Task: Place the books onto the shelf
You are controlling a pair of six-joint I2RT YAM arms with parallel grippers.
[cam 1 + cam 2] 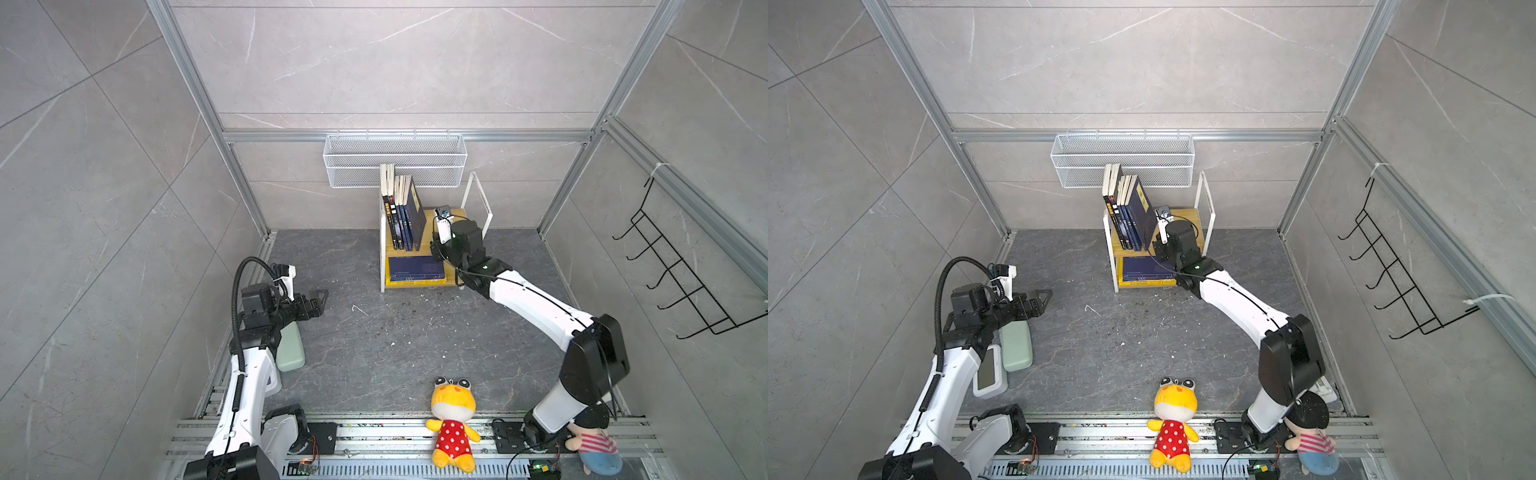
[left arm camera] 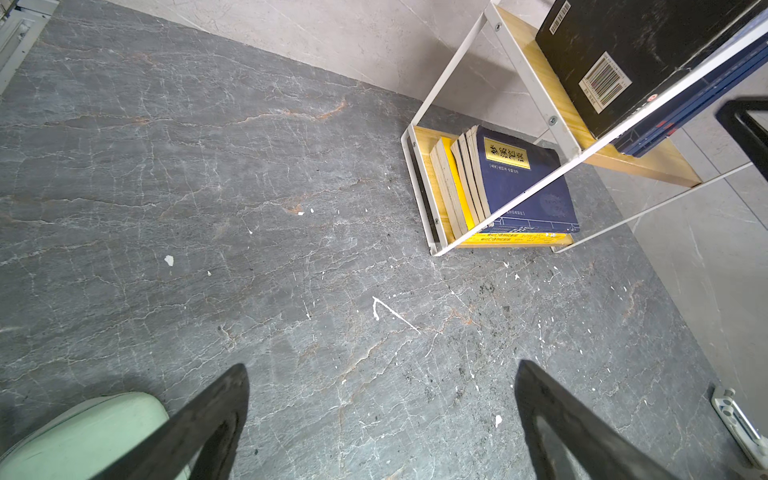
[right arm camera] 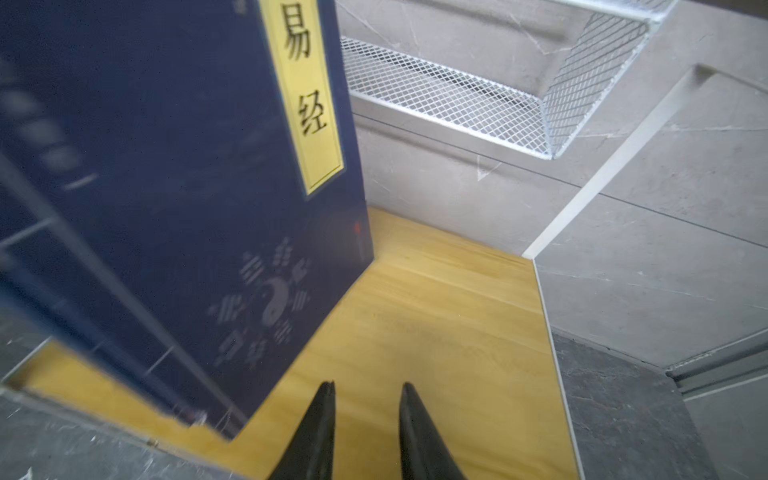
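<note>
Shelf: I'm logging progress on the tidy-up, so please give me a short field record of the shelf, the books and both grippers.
shelf: two tiers, white frame, yellow boards
upper tier: upright books at its left end; the outermost, the navy book, leans
lower tier: flat stack, navy cover on top
right gripper: over the bare upper board beside the navy book, slightly open, empty
left gripper: wide open, empty, above the floor, away from the shelf
</note>
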